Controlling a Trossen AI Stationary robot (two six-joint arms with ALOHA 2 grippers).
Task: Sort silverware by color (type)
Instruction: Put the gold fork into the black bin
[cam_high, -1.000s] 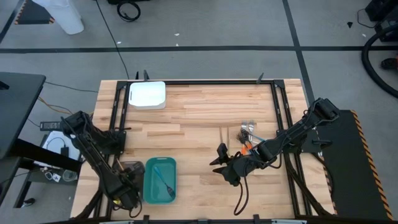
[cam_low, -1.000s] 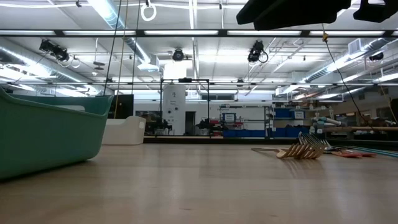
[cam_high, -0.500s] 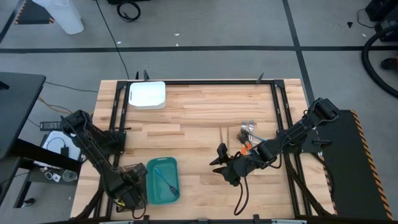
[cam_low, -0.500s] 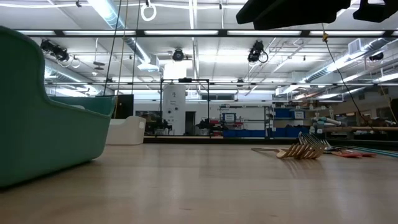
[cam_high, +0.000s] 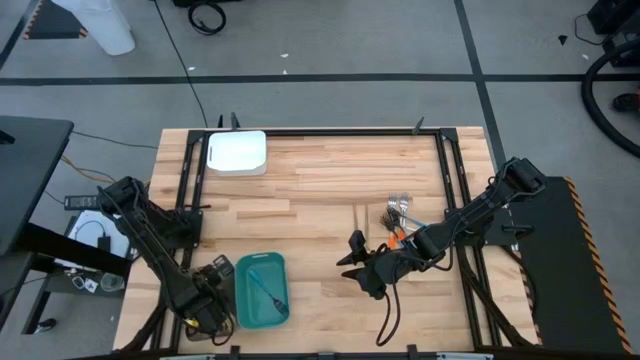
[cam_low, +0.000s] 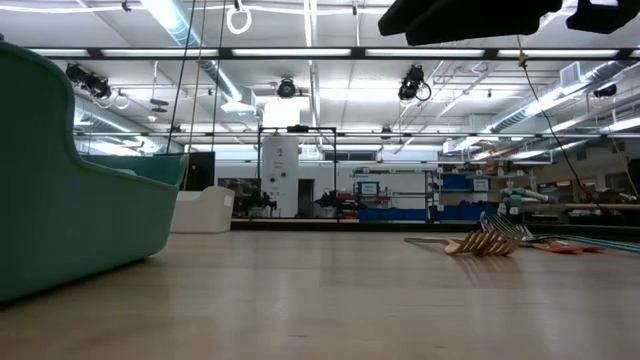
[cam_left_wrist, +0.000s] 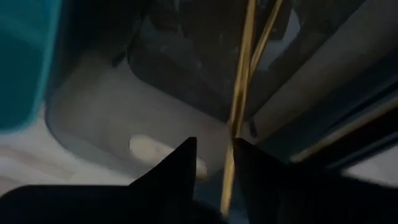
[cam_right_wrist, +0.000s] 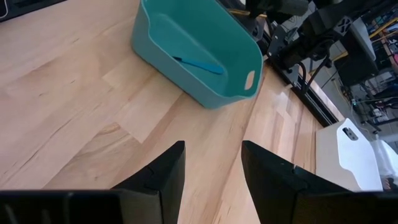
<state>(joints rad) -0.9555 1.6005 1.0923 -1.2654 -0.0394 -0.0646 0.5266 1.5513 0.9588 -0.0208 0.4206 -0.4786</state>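
A: Teal tray (cam_high: 261, 290), near-left part of the worktop (cam_high: 320, 180). Contents?

B: One teal-blue utensil (cam_high: 268, 288), lying at a slant on the tray floor. The right wrist view shows the same piece (cam_right_wrist: 198, 64) alone in the tray (cam_right_wrist: 205, 53).

A: Grey tray?

B: Grey tray (cam_high: 211, 272), just beside the teal one on its left, mostly covered by the left arm. In the left wrist view its pale floor (cam_left_wrist: 93, 118) shows, and thin gold pieces (cam_left_wrist: 244, 81) stand steeply between the fingers. Their type cannot be told.

A: White tray?

B: White tray (cam_high: 237, 153), far-left corner of the worktop. Nothing can be made out inside it from above.

A: Unsorted stock?

B: Loose pile of silverware (cam_high: 397, 215) on the right side of the worktop, well apart from all trays; gold fork tines (cam_low: 485, 240) show in the low view, orange pieces at the pile's near edge.

A: Grippers?

B: Left gripper (cam_left_wrist: 211, 152) over the grey tray, fingers a narrow gap apart, holding nothing visible. Right gripper (cam_high: 352, 262) above bare wood between teal tray and pile, fingers (cam_right_wrist: 158, 171) part open, empty.
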